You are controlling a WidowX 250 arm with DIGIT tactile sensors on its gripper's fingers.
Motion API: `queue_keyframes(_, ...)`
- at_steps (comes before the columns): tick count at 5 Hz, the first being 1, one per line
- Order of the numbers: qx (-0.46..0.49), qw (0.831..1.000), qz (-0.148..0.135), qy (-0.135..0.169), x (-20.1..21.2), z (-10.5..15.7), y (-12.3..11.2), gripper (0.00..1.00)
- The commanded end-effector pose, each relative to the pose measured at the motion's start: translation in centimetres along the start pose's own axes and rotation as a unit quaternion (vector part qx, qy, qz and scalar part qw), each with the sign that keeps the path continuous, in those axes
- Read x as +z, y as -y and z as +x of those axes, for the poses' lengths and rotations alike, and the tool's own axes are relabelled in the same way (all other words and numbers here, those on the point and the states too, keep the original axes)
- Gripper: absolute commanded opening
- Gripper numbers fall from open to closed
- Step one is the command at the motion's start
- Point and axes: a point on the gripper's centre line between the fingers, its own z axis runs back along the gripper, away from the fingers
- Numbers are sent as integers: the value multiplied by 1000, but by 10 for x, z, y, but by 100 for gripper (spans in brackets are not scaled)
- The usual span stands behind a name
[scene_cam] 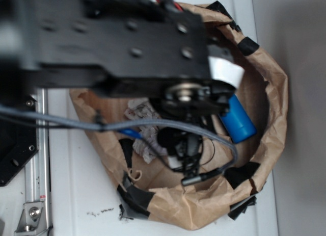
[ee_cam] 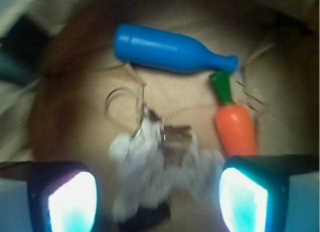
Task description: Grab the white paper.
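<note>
— Glowing fingertips [ee_cam: 72,199] fill the bottom corners of the wrist view, one at seven o'clock and one at five. Why so far apart?

— My guess: the gripper [ee_cam: 157,199] is spread wide so the jaws can straddle the target. Nothing is pinched between them yet.

— And the target?

— The white paper [ee_cam: 145,164] sits at six o'clock, right between the fingers, on the floor of the brown paper bag [scene_cam: 270,93]. It looks positioned for a straight descent and squeeze.

— What does it look like?

— A wrinkled, tissue-like wad, two pale lumps joined by a dark brown scrap [ee_cam: 175,137] (blurred, so texture is hard to read). It should crush easily.

— Anything crowding it?

— A blue bottle [ee_cam: 170,49] lies across twelve o'clock, well apart. An orange carrot [ee_cam: 235,129] stands near at two o'clock, green stem toward the bottle's neck. A thin wire loop [ee_cam: 122,104] lies at eleven o'clock, just above the wad.

— From outside?

— The arm hangs over the bag, hiding part of the paper.
</note>
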Motion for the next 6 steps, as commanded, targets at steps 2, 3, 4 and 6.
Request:
queue_keyframes(2, -88, 993, -7, -81, -85, -25, 40, 82)
queue_keyframes(3, -83, 994, 11, -75, -77, -25, 30, 0)
queue_keyframes(4, -86, 994, 26, -54, -37, -21, 19, 0)
queue_keyframes(6, -63, 996, 56, 32, 68, -16, -9, 0)
